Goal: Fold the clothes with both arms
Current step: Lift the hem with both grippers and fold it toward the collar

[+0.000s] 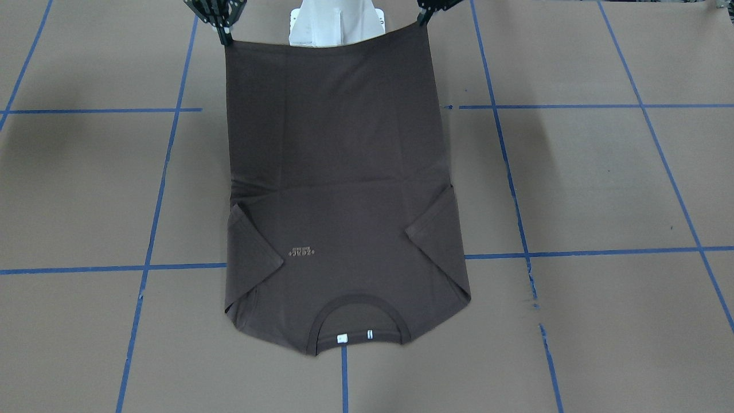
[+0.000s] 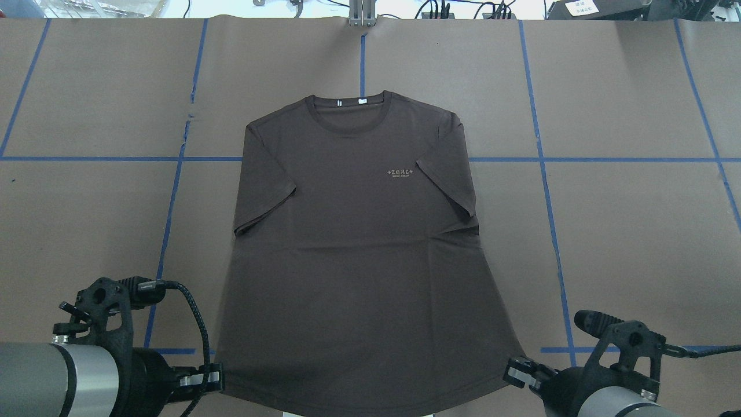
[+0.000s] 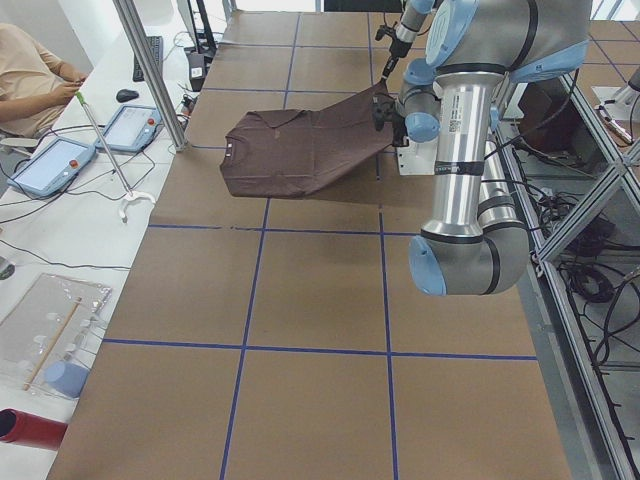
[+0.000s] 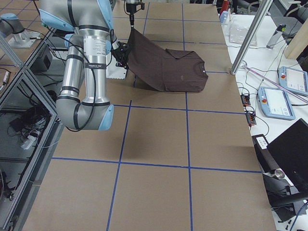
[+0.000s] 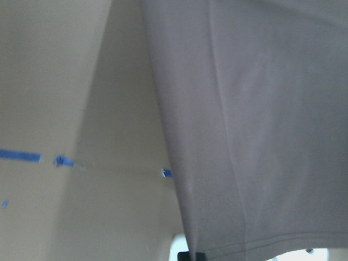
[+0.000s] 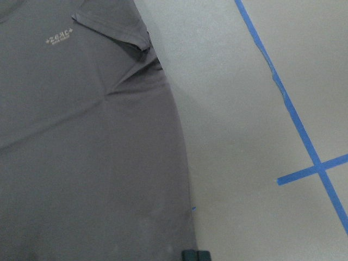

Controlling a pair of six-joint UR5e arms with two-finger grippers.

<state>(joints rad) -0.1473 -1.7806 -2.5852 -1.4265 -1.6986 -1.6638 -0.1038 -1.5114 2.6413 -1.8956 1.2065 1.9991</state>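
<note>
One T-shirt (image 2: 359, 243), two arms, two grippers. The shirt is dark brown, soft matte cotton. Its hem end is lifted over the white pedestal (image 1: 335, 23), and the cloth slopes down from there, so the ribbed round collar (image 1: 358, 298) lies flat on the table (image 2: 625, 231) at the end farthest from the pedestal.

The left gripper (image 2: 211, 379) has its fingers clamped on one hem corner and the right gripper (image 2: 515, 370) pinches the other, one on each side of the pedestal, with the hem stretched nearly straight between them.

Two short sleeves lie turned in against the body, each a slanted flap. Two small white tags (image 1: 342, 338) sit inside the neckline, and one patch of pale lettering (image 2: 402, 173) marks the chest.

The table is covered in flat brown paper, ruled into big rectangles by blue tape lines (image 2: 538, 156).

On the white bench well away from the pedestal is one clear shallow tray (image 3: 50, 325) — in it a thin stick and a small blue object I can't make out.
</note>
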